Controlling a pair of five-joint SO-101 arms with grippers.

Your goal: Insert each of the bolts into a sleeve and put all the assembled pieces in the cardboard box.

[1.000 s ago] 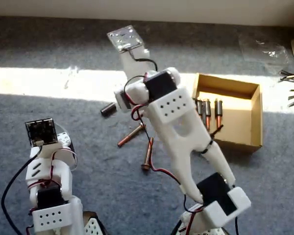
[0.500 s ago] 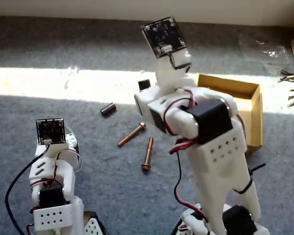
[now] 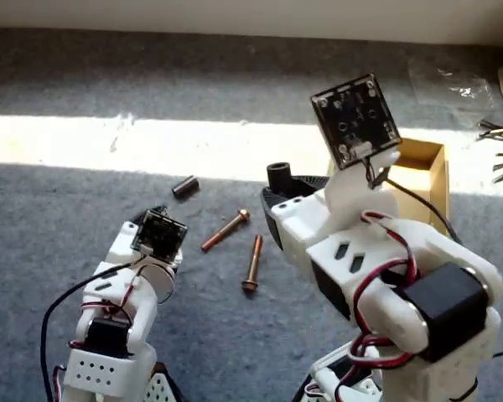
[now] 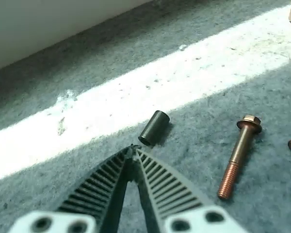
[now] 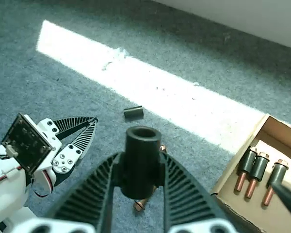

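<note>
The left gripper [image 4: 133, 151] is held low over the grey carpet [image 3: 84, 209] at the near left, its ribbed fingers closed tip to tip with nothing between them. A loose sleeve [image 4: 153, 128] lies just beyond those tips, apart from them. It lies on its side, with its long axis running from near-left to far-right and one open end turned towards the gripper. Open carpet is left around it on all sides, and a sunlit band [image 3: 67, 142] crosses just behind it.

To the right of the left gripper, two copper bolts lie flat, near each other but not touching. The left bolt [image 3: 226, 230] is angled, its flanged head at the far right end and its threaded end at the near left. The right bolt [image 3: 252, 262] runs nearly near-to-far, with its head at the near end.

Above the carpet, right of the bolts, the right gripper [image 5: 140, 162] is clamped on a second black sleeve [image 5: 141, 145]. This sleeve is held upright, its bore open upwards.

At the far right, the cardboard box [image 5: 283, 141] is seen open-topped, partly hidden behind the right arm in the high view. Three assembled pieces [image 5: 257, 170] lie in it side by side and parallel, with bare box floor beside them.
</note>
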